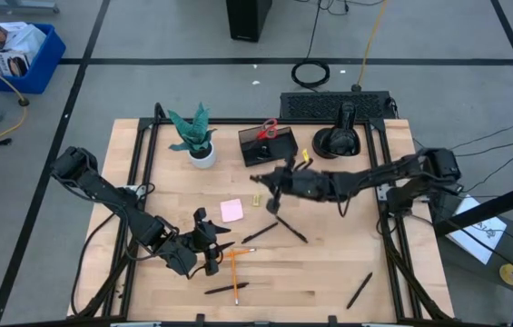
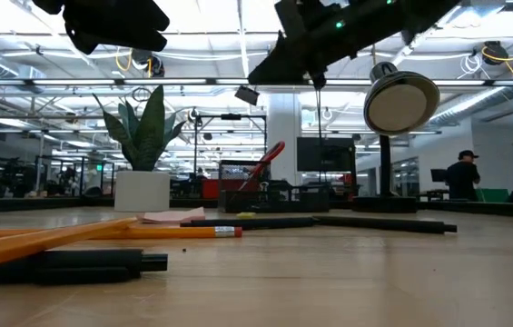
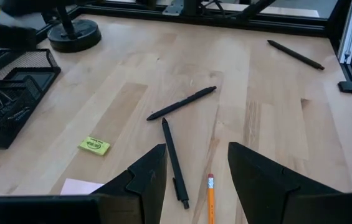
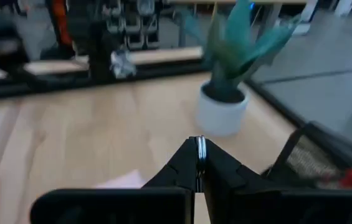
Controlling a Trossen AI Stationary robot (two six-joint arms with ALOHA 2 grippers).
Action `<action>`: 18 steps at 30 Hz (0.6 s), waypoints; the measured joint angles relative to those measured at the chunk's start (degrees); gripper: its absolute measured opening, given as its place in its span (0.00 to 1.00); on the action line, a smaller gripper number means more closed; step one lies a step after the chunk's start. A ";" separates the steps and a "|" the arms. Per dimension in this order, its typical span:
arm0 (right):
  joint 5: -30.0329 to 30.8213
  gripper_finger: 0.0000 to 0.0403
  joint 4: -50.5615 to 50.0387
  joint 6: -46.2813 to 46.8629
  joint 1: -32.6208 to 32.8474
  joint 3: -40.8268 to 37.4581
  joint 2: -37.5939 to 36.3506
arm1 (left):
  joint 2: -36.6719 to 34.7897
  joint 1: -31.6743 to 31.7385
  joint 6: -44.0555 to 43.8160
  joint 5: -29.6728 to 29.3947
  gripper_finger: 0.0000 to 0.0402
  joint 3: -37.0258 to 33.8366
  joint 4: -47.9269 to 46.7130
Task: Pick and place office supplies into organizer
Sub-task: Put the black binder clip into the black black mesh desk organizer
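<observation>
The dark mesh organizer point(image 1: 265, 145) stands at the table's far middle with the red-handled scissors point(image 1: 269, 130) upright in it. My right gripper point(image 1: 269, 192) point(image 4: 199, 163) hovers in front of it, raised above the table and shut on a small clip. My left gripper point(image 1: 212, 243) point(image 3: 191, 168) is open near the table's near left, above a black pen point(image 3: 173, 160) and an orange pencil point(image 3: 211, 194). The pink pad point(image 1: 231, 211), yellow piece point(image 1: 256, 198) point(image 3: 94, 145) and other pens point(image 1: 261, 233) point(image 1: 292, 229) lie flat on the wood. My right gripper pinches a small clip by its silver wire loop point(image 4: 200, 148), which sticks out between the two fingertips. The clip's dark body shows just beyond the fingertips. It is lifted clear of the table.
A teal plant in a white pot point(image 1: 200, 145) stands left of the organizer, and a black round domed object point(image 1: 338, 141) to its right. More pens lie near the near edge point(image 1: 359, 291) point(image 1: 224, 289). Black frame rails run along the table's edges.
</observation>
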 joint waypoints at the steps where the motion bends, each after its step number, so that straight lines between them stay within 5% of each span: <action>1: -0.32 0.02 1.20 -0.17 -1.09 0.04 0.16 | -0.01 0.00 0.00 0.00 0.44 0.00 0.00; 18: -7.53 0.02 8.99 8.29 -16.76 0.43 11.73 | -0.02 -0.01 0.84 -0.02 0.44 0.00 0.07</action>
